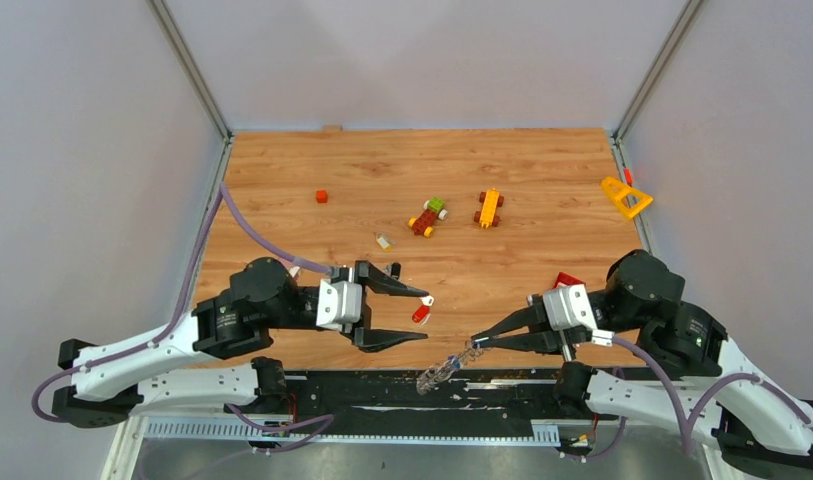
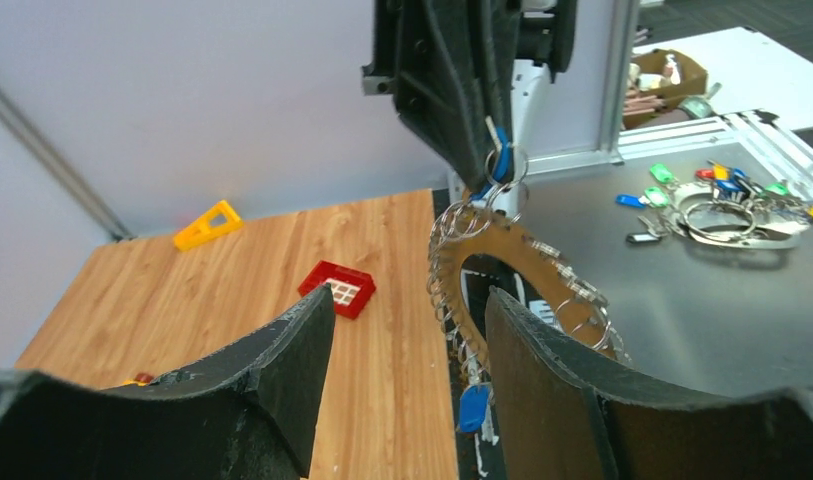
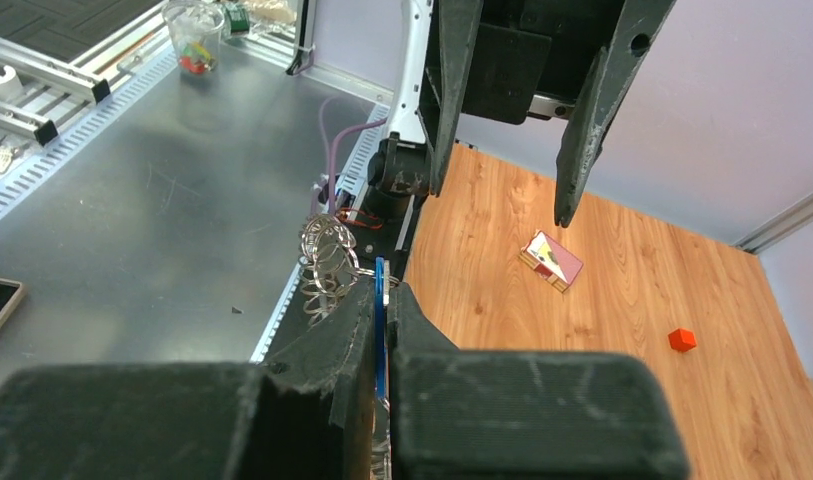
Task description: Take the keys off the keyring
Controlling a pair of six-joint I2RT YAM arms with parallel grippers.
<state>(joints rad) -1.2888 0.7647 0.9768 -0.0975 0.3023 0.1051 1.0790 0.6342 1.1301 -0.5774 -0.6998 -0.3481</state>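
Note:
My right gripper is shut on a blue-headed key that hangs on the keyring. The keyring dangles below it over the table's near edge. In the left wrist view the keyring is a large flat ring with small wire loops along its rim, and another blue key hangs at its bottom. My left gripper is open and empty, just left of the ring; its right finger overlaps the ring in the left wrist view. A small red key lies on the wood between the left fingers.
Two toy block vehicles stand mid-table, with a small red cube to their left. A yellow triangle lies at the far right. A red brick sits by the right arm. A black strip runs along the near edge.

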